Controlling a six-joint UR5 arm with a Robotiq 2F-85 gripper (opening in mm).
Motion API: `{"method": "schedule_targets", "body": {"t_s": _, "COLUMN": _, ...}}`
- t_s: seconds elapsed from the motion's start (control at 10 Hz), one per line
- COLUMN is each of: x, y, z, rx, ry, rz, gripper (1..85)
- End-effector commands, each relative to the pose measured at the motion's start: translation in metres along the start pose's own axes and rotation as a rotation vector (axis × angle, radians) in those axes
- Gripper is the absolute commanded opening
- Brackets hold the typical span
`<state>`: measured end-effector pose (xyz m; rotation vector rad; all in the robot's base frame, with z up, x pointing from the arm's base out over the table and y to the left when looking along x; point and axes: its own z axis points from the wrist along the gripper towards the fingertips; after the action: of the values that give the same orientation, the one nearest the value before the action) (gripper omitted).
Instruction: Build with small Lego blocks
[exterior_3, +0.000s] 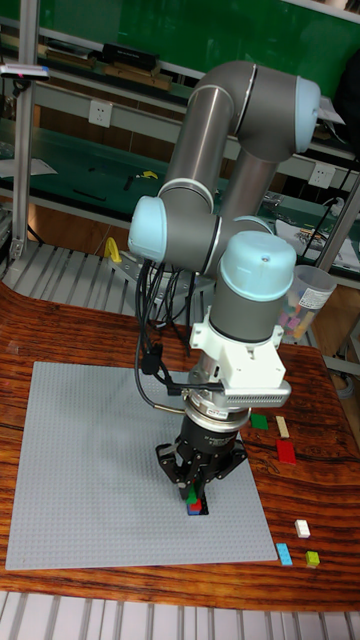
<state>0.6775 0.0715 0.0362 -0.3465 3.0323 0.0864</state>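
My gripper (194, 494) points straight down over the near right part of the grey baseplate (90, 460). Its fingers are closed around a small green Lego block (191, 495), which sits on top of a small stack of red and blue blocks (195, 508) on the plate. The gripper body hides most of that stack. Loose blocks lie on the wooden table to the right: a green block (260, 422), a cream block (282, 427), a red block (287, 452), a white block (302, 528), a light blue block (285, 554) and a yellow-green block (313, 559).
A clear plastic cup (310, 300) holding more bricks stands at the back right of the table. Black cables (150, 340) hang from the arm down to the gripper. Metal shelving with green mats stands behind the table.
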Motion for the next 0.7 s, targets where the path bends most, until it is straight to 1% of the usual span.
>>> {"method": "schedule_targets", "body": {"t_s": 0.0, "x": -0.002, "y": 0.0025, "z": -0.0045, "rx": -0.006, "ry": 0.006, "rz": 0.018, "gripper": 1.3}}
{"method": "schedule_targets", "body": {"t_s": 0.3, "x": -0.005, "y": 0.01, "z": -0.001, "rx": -0.018, "ry": 0.001, "rz": 0.04, "gripper": 1.3}}
{"method": "schedule_targets", "body": {"t_s": 0.6, "x": -0.0064, "y": 0.0122, "z": 0.0014, "rx": -0.02, "ry": -0.005, "rz": 0.049, "gripper": 1.3}}
